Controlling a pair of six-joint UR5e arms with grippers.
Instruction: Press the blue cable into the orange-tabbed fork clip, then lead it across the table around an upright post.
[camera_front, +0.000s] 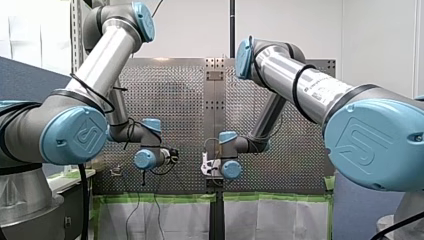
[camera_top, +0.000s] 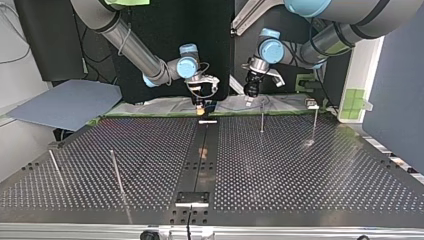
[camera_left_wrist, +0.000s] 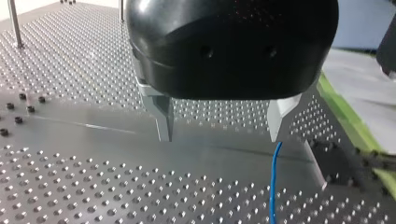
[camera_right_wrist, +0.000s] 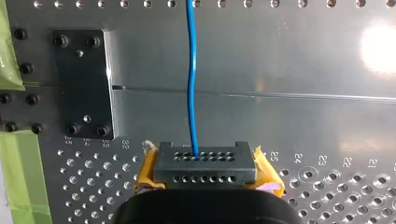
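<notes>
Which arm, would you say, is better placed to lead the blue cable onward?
Right, probably: the right claw is shut on the blue cable; the left claw hangs open, cable ungripped beside it.

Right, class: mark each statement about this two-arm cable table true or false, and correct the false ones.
1. My left gripper has its jaws shut on the blue cable. False: the jaws stand open, with the cable beside one of them.
2. Several upright posts stand on the perforated table. True.
3. The cable is wound around a post. False: it runs almost straight away from my right gripper.
4. In the top view, both grippers are at the table's far edge. True.
</notes>
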